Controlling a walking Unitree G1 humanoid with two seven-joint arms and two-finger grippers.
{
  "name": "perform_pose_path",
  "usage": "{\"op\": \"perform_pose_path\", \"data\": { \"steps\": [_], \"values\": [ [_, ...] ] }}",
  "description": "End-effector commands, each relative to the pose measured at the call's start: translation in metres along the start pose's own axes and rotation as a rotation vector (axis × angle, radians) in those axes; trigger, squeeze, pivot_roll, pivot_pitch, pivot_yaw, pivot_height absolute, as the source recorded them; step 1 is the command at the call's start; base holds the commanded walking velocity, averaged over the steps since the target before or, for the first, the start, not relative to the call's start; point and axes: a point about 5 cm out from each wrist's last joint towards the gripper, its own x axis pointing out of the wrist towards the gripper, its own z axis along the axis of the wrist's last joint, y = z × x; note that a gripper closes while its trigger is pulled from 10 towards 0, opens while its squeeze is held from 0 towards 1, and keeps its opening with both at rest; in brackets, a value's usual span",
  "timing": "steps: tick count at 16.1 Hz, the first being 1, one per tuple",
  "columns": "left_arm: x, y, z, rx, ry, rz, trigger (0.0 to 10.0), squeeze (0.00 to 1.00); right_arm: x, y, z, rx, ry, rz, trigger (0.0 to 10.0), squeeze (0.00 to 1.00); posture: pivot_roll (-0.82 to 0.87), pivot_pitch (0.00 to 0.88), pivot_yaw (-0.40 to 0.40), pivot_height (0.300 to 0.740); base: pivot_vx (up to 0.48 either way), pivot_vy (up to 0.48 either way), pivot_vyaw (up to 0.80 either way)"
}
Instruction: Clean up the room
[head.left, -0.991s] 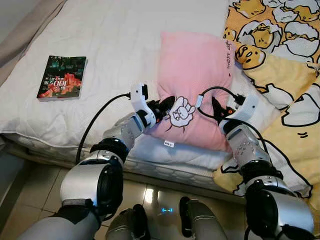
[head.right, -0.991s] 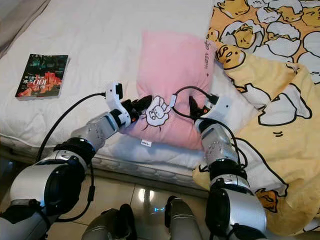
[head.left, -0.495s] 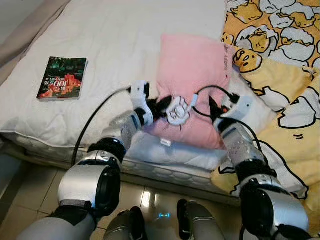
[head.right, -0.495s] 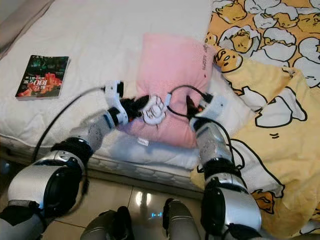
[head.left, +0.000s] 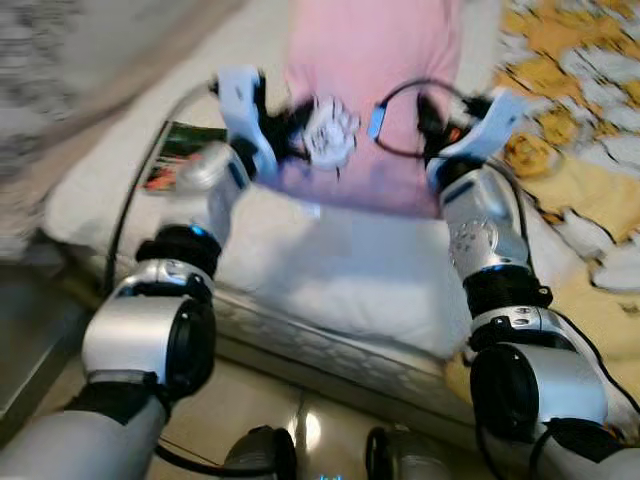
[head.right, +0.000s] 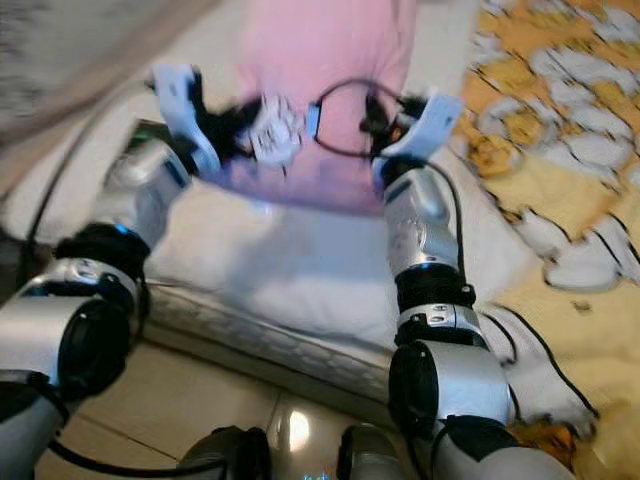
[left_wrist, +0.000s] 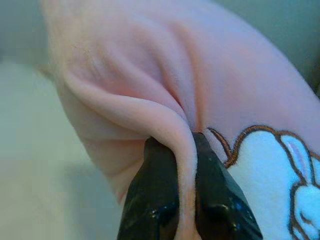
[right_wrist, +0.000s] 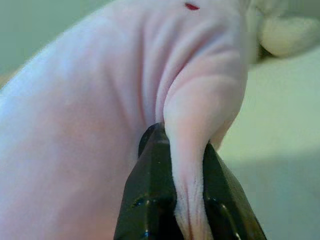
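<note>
Left wrist view: the left end effector (left_wrist: 184, 150) pinches a fold of the pink pillow (head.left: 375, 60). The right end effector (right_wrist: 182, 145) pinches another fold. The pillow looks soft, light and floppy, so its two sides are good places to hold. Eye views show it above the bed (head.left: 350, 270), by a book (head.left: 170, 165).

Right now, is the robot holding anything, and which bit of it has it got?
Yes: the pink pillow. The left gripper and the right gripper each pinch a fold of its fabric, one on either side of its near end.
</note>
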Motion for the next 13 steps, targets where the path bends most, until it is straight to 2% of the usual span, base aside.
{"op": "perform_pose_path", "data": {
  "steps": [1, 2, 3, 4, 6, 7, 9, 13],
  "values": [
    [0.004, 0.001, 0.018, 0.082, -0.036, -0.004, 3.1, 0.0, 0.0, 0.004, 0.001, -0.026, -0.011, 0.006, 0.0, 0.0, -0.14, 0.0, 0.048, 0.74, 0.0, 0.0, 0.0],
    [0.002, 0.005, 0.017, 0.09, -0.02, 0.014, 7.3, 0.0, -0.003, 0.003, -0.006, -0.054, 0.011, -0.013, 0.0, 0.0, -0.14, 0.0, 0.047, 0.74, 0.0, 0.0, 0.0],
    [0.0, 0.008, 0.015, 0.098, -0.009, 0.033, 10.0, 0.0, -0.006, 0.001, -0.014, -0.082, 0.041, -0.036, 0.0, 0.0, -0.14, 0.0, 0.048, 0.74, 0.0, 0.48, 0.0],
    [-0.002, 0.009, 0.012, 0.145, 0.014, 0.046, 10.0, 0.0, -0.011, -0.001, -0.02, -0.108, 0.059, -0.055, 10.0, 0.0, -0.14, 0.0, 0.048, 0.74, 0.0, 0.48, 0.0],
    [-0.005, 0.004, -0.003, 0.205, 0.061, 0.042, 10.0, 0.0, -0.028, -0.004, -0.041, -0.19, 0.093, -0.069, 10.0, 0.0, -0.15, 0.0, 0.063, 0.74, 0.0, 0.48, 0.0],
    [-0.005, 0.004, -0.006, 0.184, 0.069, 0.053, 10.0, 0.0, -0.032, -0.004, -0.045, -0.194, 0.102, -0.069, 10.0, 0.0, -0.15, 0.0, 0.064, 0.74, 0.0, 0.48, 0.0],
    [-0.006, 0.004, -0.01, 0.167, 0.065, 0.075, 10.0, 0.0, -0.034, -0.001, -0.048, -0.227, 0.111, -0.025, 10.0, 0.0, -0.16, 0.0, 0.068, 0.74, 0.0, 0.48, 0.0],
    [-0.004, -0.001, -0.016, 0.242, 0.098, 0.058, 10.0, 0.0, -0.034, -0.003, -0.045, -0.238, 0.099, -0.03, 10.0, 0.0, -0.17, 0.0, 0.076, 0.74, 0.0, 0.48, 0.0]
  ]
}}
